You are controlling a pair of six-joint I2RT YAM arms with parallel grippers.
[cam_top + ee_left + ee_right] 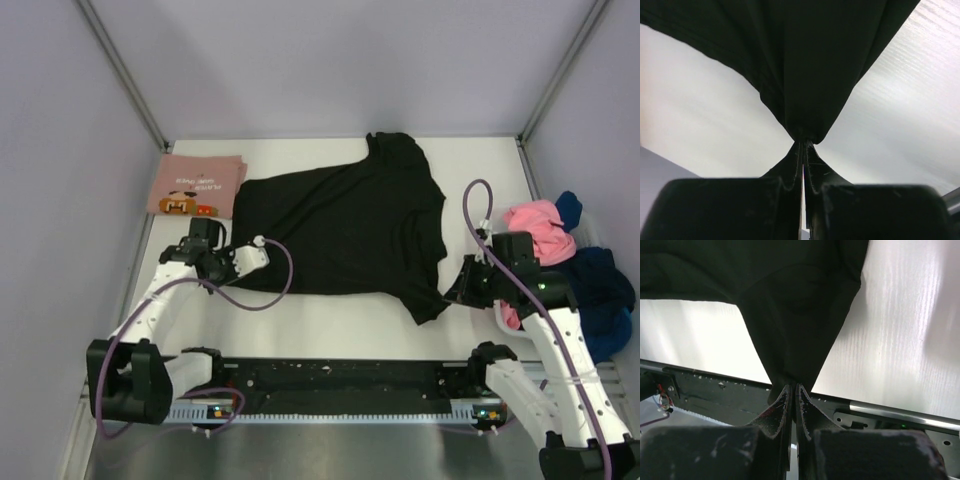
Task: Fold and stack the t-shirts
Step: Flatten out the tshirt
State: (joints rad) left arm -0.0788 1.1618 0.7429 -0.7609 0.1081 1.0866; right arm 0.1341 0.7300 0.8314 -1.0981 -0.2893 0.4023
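The black t-shirt (340, 225) lies spread out flat across the middle of the surface (330, 325), reaching from its left side towards its right edge, and both arms have hold of it. The left hand (803, 145) is closed tight on a pinch of the black cloth at the shirt's near left corner, the fabric fanning away from its tips in the wrist view. The right hand (791, 387) is likewise clamped on a gathered point of the same shirt at its near right end, possibly a sleeve, though I cannot say for certain. In the far left corner of the surface one pink t-shirt with a cartoon print (197, 185) sits folded into a neat rectangle, so I judge one garment finished and the stack just begun. Off at the right edge a loose heap (570, 260) waits, with a crumpled pink shirt (540, 225) on top of navy (600, 275) and blue (570, 208) ones, none of them folded. The black shirt shows no fold so far; it looks ready for its first one, and after it the whole heap remains to be done.
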